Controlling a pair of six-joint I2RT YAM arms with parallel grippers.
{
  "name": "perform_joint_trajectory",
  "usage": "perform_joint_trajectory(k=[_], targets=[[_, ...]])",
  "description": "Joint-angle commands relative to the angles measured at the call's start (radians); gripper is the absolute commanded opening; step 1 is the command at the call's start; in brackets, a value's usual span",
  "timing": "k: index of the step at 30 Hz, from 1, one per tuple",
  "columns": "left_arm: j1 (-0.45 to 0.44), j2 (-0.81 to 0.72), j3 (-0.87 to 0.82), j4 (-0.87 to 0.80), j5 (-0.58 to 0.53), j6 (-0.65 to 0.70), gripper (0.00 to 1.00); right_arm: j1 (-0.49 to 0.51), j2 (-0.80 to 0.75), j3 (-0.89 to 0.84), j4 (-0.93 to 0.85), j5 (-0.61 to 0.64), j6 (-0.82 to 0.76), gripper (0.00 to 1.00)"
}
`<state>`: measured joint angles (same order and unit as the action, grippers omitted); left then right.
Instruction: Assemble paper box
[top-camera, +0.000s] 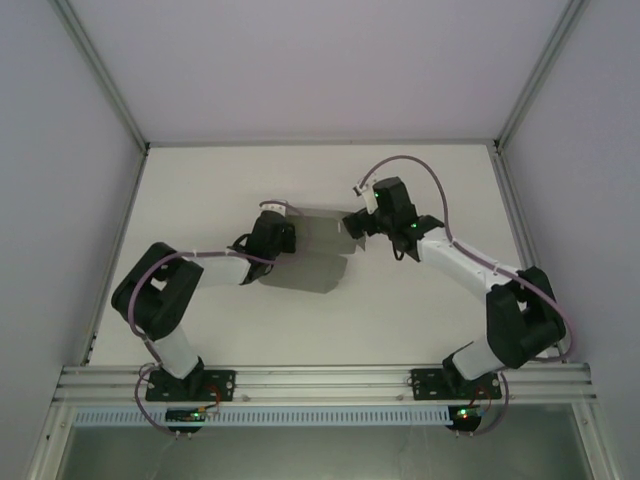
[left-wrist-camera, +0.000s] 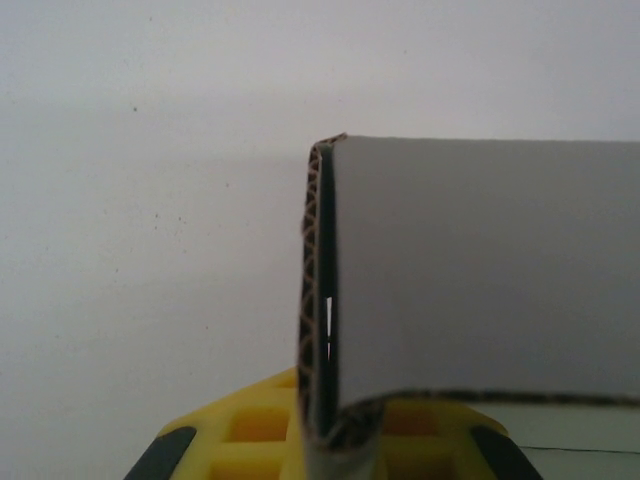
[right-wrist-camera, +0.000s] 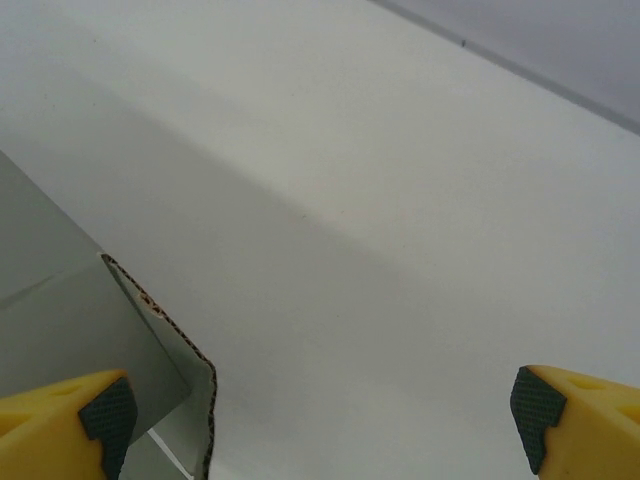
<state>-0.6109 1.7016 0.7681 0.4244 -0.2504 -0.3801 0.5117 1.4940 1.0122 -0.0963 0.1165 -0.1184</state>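
Two arms work over a white table (top-camera: 200, 190) that has pale walls on three sides. From above, the left arm (top-camera: 170, 300) goes up from its base at the near edge and bends toward the middle of the table, and the right arm (top-camera: 470, 265) does the same from the other side, so their wrists face each other across a short gap. Between them is the paper box (top-camera: 320, 250), a piece of grey cardboard with at least one panel folded up, near the middle of the table. It has another dark grey panel toward the near edge. The left gripper (top-camera: 272, 236) is at the left end of the cardboard and the right gripper (top-camera: 362, 222) is at its right end. In the left wrist view a grey panel stands upright and turns at a corner. Its brown corrugated edge runs down between the yellow fingers (left-wrist-camera: 255, 430), which are pressed together on the cardboard from both sides. In the right wrist view the right gripper is spread wide. One dark pad (right-wrist-camera: 105, 415) is just beside a corner of the cardboard, but I cannot tell if it touches. The other pad (right-wrist-camera: 535, 405) is well apart from it, over bare table.
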Motion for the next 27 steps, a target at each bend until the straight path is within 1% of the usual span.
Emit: perform_joint_trajectory(k=[1,6,10,13,15,19,21,27], targets=[[-0.005,-0.016,0.028,-0.014,0.041,-0.019,0.0,0.019,0.027,-0.007,0.026,-0.005,0.036,0.99],[-0.006,-0.02,0.035,-0.021,0.082,-0.013,0.0,0.029,0.063,-0.029,0.128,-0.031,0.102,0.99],[-0.007,-0.026,0.036,-0.021,0.13,-0.026,0.0,0.04,0.085,-0.057,0.263,-0.038,0.143,0.99],[-0.006,-0.033,0.033,-0.016,0.164,-0.049,0.0,0.051,0.108,-0.093,0.409,0.005,0.206,0.99],[-0.009,-0.034,0.034,-0.012,0.193,-0.062,0.0,0.06,0.127,-0.132,0.543,0.021,0.231,0.99],[-0.011,-0.032,0.041,-0.016,0.219,-0.081,0.0,0.097,0.164,-0.195,0.79,0.106,0.26,0.99],[-0.011,-0.033,0.044,-0.024,0.217,-0.089,0.0,0.108,0.174,-0.205,0.842,0.154,0.27,0.99],[-0.012,-0.056,0.042,-0.024,0.199,-0.115,0.0,0.122,0.178,-0.213,0.859,0.17,0.265,0.99]])
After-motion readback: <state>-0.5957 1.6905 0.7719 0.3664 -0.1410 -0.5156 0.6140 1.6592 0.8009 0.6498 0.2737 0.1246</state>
